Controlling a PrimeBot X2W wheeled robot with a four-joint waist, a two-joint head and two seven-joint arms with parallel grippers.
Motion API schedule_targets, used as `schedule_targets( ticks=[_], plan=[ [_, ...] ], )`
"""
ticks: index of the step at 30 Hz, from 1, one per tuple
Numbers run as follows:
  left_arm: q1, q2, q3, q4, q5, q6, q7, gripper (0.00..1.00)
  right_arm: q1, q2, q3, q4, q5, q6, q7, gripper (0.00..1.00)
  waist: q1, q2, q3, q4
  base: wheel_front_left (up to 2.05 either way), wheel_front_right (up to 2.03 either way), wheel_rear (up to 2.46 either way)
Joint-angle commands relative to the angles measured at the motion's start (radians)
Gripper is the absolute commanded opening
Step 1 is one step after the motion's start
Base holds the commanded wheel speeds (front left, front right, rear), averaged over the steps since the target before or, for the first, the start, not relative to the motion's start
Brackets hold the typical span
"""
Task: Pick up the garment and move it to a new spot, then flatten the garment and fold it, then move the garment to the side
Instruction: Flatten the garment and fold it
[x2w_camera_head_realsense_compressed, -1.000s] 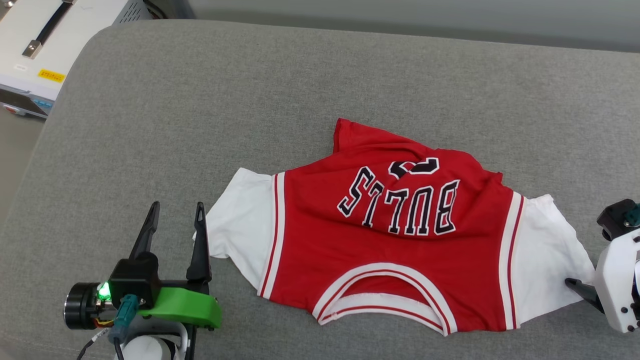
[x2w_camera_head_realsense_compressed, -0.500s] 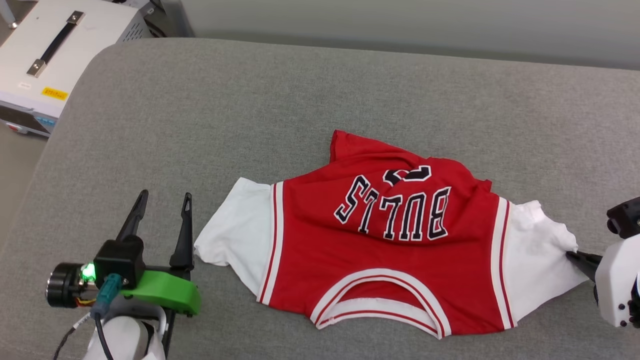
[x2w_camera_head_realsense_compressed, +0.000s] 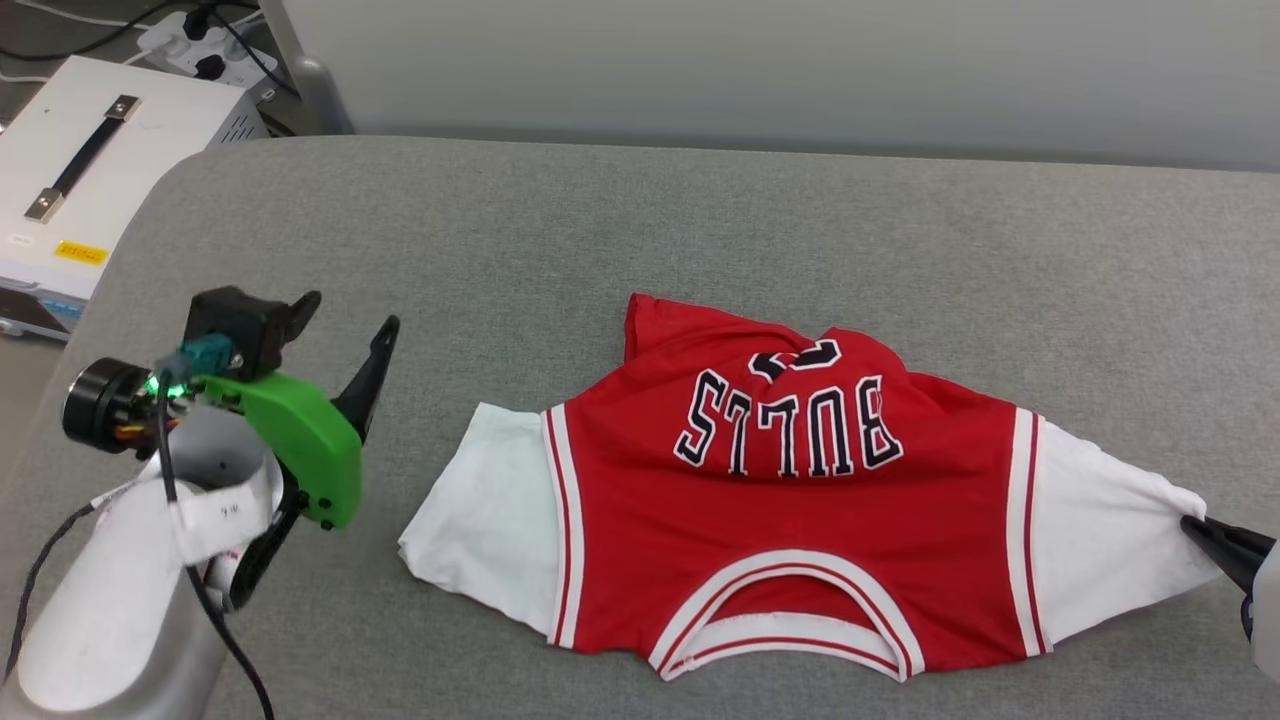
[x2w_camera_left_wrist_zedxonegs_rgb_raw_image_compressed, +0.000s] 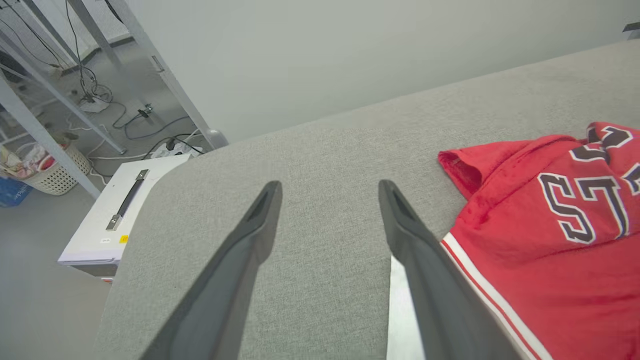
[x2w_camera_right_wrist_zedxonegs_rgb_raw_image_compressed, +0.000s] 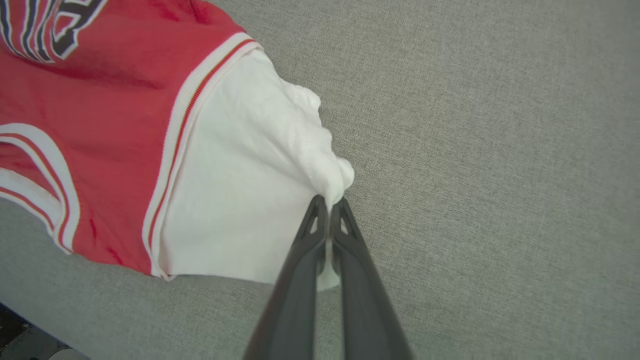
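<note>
One red white-sleeved jersey T-shirt, sleeve now taut lower right, right gripper clamped on it, left gripper spread, newly raised, tilted.

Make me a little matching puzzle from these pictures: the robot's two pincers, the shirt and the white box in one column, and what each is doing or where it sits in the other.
1. left pincer
2. right pincer
3. shirt
4. white box

A. lying on the grey pad, lettering up
B. shut on a white sleeve
C. off the pad, past its corner
D. open, holding nothing

Pairs: 1-D, 2-B, 3-A, 4-C
</note>
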Motion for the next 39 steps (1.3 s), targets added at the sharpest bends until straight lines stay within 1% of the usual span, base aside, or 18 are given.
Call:
schedule_targets(
  ticks=[1,4,6,8,10,12,14,18,24,32,36,37,38,39],
  plan=[
    [-0.032,0.016,-0.022,-0.005,-0.043,-0.006,0.067,1.00,0.013,0.005,-0.011,-0.006,-0.010,-0.001,0.006,0.00,0.0000,0.0000,-0.002,-0.006,0.00,0.00,0.00],
    [-0.074,0.053,-0.086,-0.024,-0.146,-0.009,0.262,1.00,0.020,0.016,-0.027,-0.018,-0.022,-0.001,0.018,0.00,0.0000,0.0000,-0.001,-0.012,0.00,0.00,0.00],
    [-0.095,0.077,-0.134,-0.045,-0.224,-0.010,0.370,1.00,0.022,0.023,-0.035,-0.025,-0.029,-0.001,0.025,0.00,0.0000,0.0000,0.002,-0.014,0.00,0.00,0.00],
    [-0.110,0.099,-0.174,-0.055,-0.294,-0.010,0.456,1.00,0.022,0.029,-0.041,-0.033,-0.036,-0.001,0.031,0.00,0.0000,0.0000,0.006,-0.016,0.00,0.00,0.00],
    [-0.121,0.115,-0.207,-0.053,-0.355,-0.010,0.519,1.00,0.019,0.036,-0.046,-0.040,-0.044,-0.001,0.036,0.00,0.0000,0.0000,0.013,-0.018,0.00,0.00,0.00],
    [-0.131,0.131,-0.236,-0.038,-0.389,-0.010,0.558,1.00,0.013,0.043,-0.048,-0.048,-0.050,-0.001,0.042,0.00,0.0000,0.0000,0.022,-0.021,0.00,0.00,0.00],
    [-0.136,0.141,-0.264,-0.014,-0.408,-0.010,0.580,1.00,0.006,0.049,-0.048,-0.055,-0.054,-0.001,0.048,0.00,0.0000,0.0000,0.032,-0.025,0.00,0.00,0.00],
    [-0.139,0.141,-0.309,0.054,-0.436,-0.010,0.590,1.00,-0.013,0.055,-0.047,-0.065,-0.061,-0.001,0.054,0.00,0.0000,0.0000,0.054,-0.034,0.00,0.00,0.00],
    [-0.150,0.139,-0.404,0.141,-0.435,-0.010,0.575,1.00,-0.042,0.059,-0.030,-0.074,-0.069,-0.001,0.063,0.00,0.0000,0.0000,0.085,-0.050,0.00,0.00,0.00],
    [-0.158,0.128,-0.519,0.253,-0.469,-0.010,0.544,1.00,-0.078,0.064,-0.004,-0.077,-0.072,-0.001,0.065,0.00,0.0000,0.0000,0.117,-0.066,0.00,0.00,0.00],
    [-0.160,0.133,-0.584,0.289,-0.476,-0.010,0.539,1.00,-0.088,0.066,0.006,-0.076,-0.069,-0.001,0.064,0.00,0.0000,0.0000,0.125,-0.071,0.00,0.00,0.00],
    [-0.161,0.133,-0.593,0.295,-0.480,-0.010,0.532,0.83,-0.090,0.066,0.008,-0.075,-0.068,-0.001,0.064,0.00,0.0000,0.0000,0.126,-0.071,0.00,0.00,0.00],
    [-0.161,0.133,-0.606,0.300,-0.490,-0.010,0.528,0.15,-0.092,0.066,0.010,-0.074,-0.067,-0.001,0.063,0.00,0.0000,0.0000,0.126,-0.071,0.00,0.00,0.00],
    [-0.160,0.134,-0.617,0.303,-0.498,-0.010,0.525,0.00,-0.094,0.067,0.011,-0.073,-0.066,-0.001,0.062,0.00,0.0000,0.0000,0.125,-0.071,0.00,0.00,0.00]
  ],
)
